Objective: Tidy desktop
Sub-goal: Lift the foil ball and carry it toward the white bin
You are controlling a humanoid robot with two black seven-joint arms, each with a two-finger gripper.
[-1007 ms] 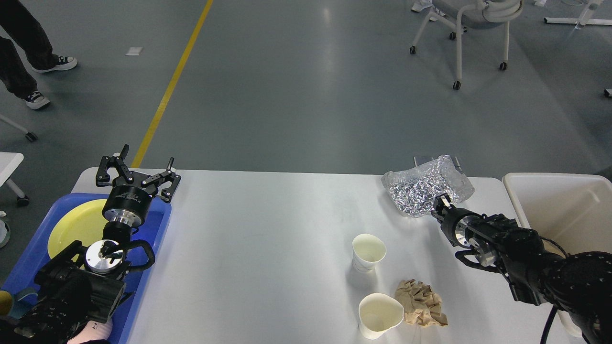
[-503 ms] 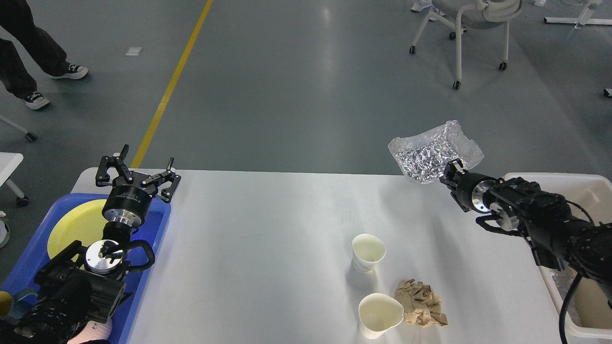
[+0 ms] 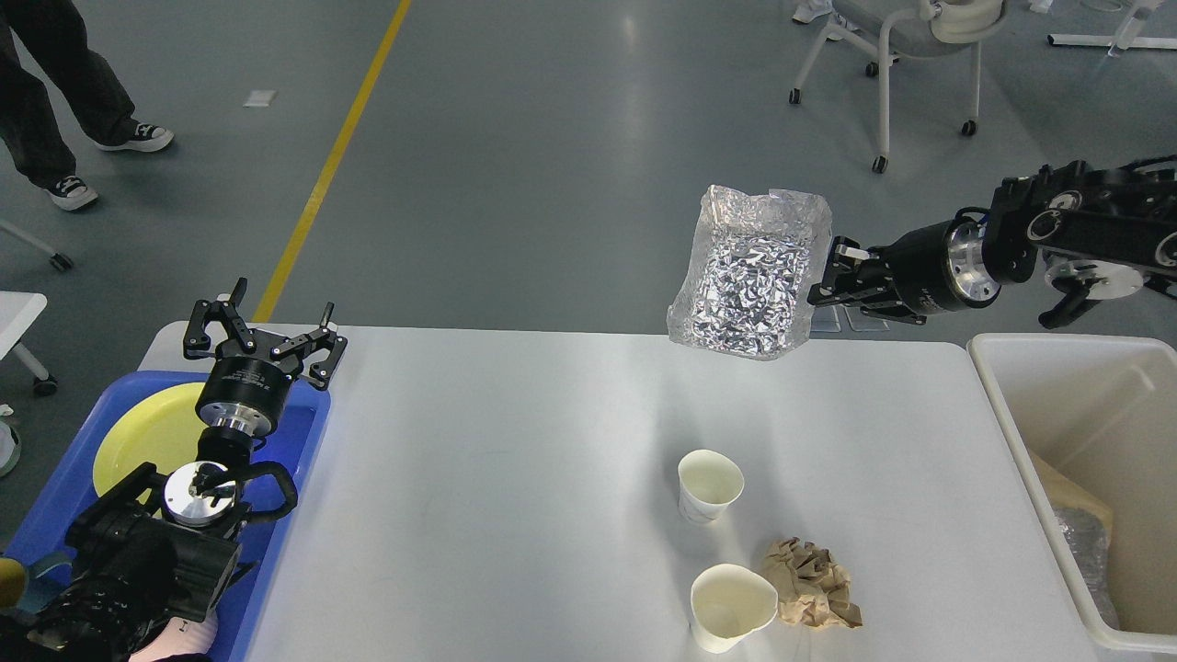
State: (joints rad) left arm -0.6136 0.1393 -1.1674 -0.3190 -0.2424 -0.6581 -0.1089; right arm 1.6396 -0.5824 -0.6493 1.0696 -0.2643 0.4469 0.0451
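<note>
- Surface (image 3: pixel 515 478): the white desktop fills the lower middle of the view, between a blue tray (image 3: pixel 294 450) and an off-white bin (image 3: pixel 1011 405).
- Silvery plastic bag: crumpled, held aloft over the far edge, grasped at its rim by the right gripper (image 3: pixel 828 276).
- Left gripper (image 3: pixel 267 336): fingers spread, empty, above the blue tray.
- Two paper cups (image 3: pixel 710 485) and a brown paper wad (image 3: pixel 809 584) remain.
- Step, as judged: swinging the bag left, away from the bin; next calls for lowering it over the desktop, still held.

Crinkled, shiny plastic bag (image 3: pixel 749 276) (metallic-looking), smooth glossy white desktop (image 3: pixel 515 478), matt paper cups (image 3: pixel 709 485), rough crumpled brown paper (image 3: pixel 811 583).
</note>
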